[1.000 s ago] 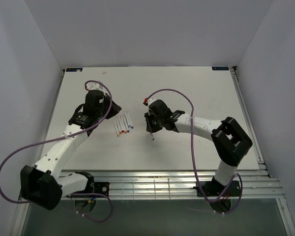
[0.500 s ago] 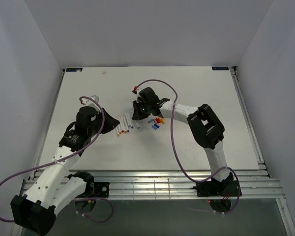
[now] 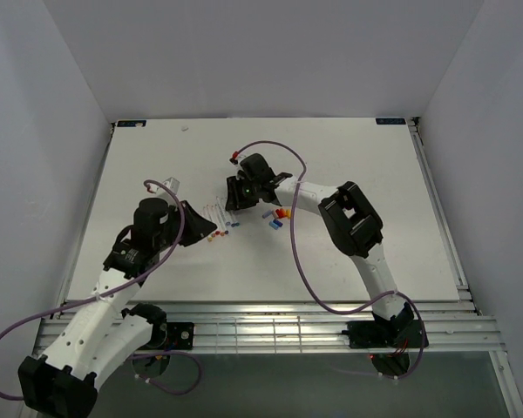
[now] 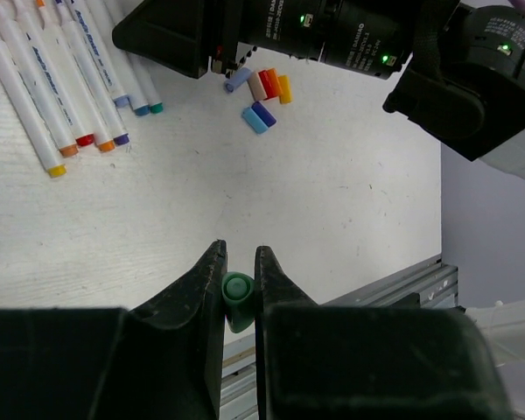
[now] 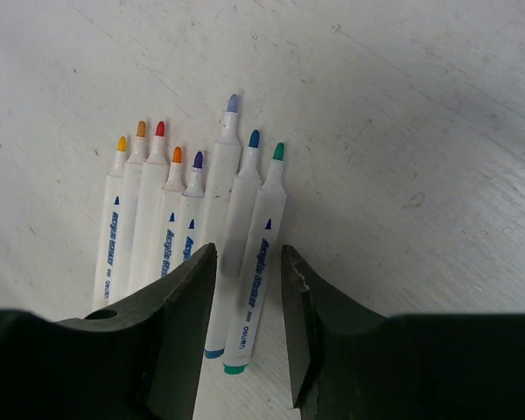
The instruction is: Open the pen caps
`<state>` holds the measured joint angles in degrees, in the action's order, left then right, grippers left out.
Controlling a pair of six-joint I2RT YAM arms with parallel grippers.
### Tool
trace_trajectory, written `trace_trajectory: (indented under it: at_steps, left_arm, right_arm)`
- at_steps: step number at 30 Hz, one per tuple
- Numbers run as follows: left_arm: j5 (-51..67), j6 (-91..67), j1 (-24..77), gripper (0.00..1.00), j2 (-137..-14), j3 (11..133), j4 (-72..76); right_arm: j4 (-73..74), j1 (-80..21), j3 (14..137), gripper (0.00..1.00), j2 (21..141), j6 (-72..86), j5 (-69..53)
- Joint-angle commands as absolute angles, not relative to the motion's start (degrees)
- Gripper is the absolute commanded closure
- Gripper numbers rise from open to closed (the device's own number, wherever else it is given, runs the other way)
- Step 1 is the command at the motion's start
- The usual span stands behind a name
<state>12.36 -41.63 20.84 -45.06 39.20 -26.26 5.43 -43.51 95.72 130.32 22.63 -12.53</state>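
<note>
You lose the small green plastic cap's [image 4: 237, 289] lower part between the left gripper's [image 4: 239, 255] fingers, and several white-barrelled marker pens' [image 5: 157, 241] rear ends behind the right gripper [image 5: 247, 258].

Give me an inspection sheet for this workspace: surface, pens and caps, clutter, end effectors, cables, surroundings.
Surface: white table, lightly scuffed.
Job's things: eight pens lie side by side, all tips bare; loose caps sit in a small pile beside them; one green cap is off the table.
Clutter: one speck near the far edge, too small to identify.
End effectors: left end effector shut on the green cap; right end effector open above the pens, holding nothing.
Cables: purple cables loop off both arms.
Surroundings: plain walls; metal rails at the near edge.
</note>
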Motion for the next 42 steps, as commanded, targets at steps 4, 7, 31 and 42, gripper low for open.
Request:
trace_trajectory:
  at_steps: [4, 7, 31, 42]
  left_arm:
    - [19.0, -42.7, 20.9, 1.00, -49.2, 35.9, -21.1]
    - [21.4, -43.2, 20.9, 1.00, -51.0, 36.0, -18.6]
    - [19.1, -45.8, 33.4, 0.96, -94.4, 53.0, -6.0]
    - [19.0, -47.2, 34.5, 0.89, -105.4, 58.4, -3.8]
  right_arm:
    - [5.5, -42.2, 94.9, 0.51, 126.9, 23.3, -12.5]
    - [5.3, -40.5, 92.0, 0.49, 122.8, 23.1, -12.0]
    - [14.8, -23.5, 43.6, 0.44, 61.9, 15.9, -9.0]
    - [14.9, -21.4, 40.2, 0.44, 57.4, 15.2, -9.6]
